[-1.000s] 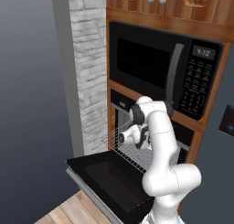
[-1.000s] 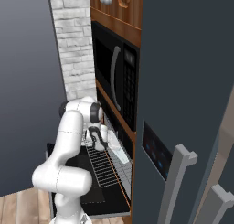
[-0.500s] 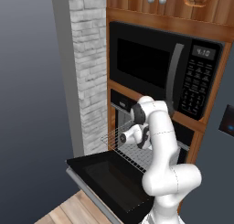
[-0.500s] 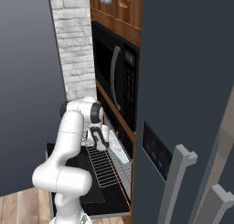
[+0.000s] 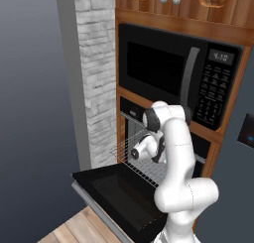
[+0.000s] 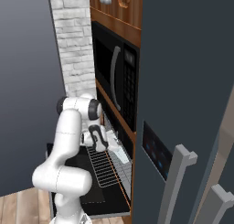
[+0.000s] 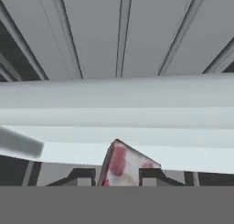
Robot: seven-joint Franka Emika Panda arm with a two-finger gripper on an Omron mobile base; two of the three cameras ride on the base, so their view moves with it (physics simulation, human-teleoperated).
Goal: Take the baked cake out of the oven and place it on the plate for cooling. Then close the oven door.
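Note:
The oven (image 5: 133, 109) sits below the microwave, and its oven door (image 5: 119, 190) lies folded down flat and open. A wire rack (image 5: 145, 163) is drawn out over the door. My gripper (image 6: 100, 142) reaches into the oven opening just above the rack. In the hand view the cake (image 7: 122, 164), a pale wedge with red patches, stands between my two dark fingertips (image 7: 83, 176), which press against its sides. A pale tray (image 7: 119, 113) crosses right behind it. The plate is out of view.
The black microwave (image 5: 171, 71) with its vertical handle hangs directly above the oven. A white brick wall (image 5: 96, 73) borders the oven on the left. A tall dark fridge (image 6: 183, 104) stands close on the right. The open door juts out over the wood floor (image 5: 69, 229).
The fingers have closed in from wide open onto the cake. The arm and the base views have hardly moved.

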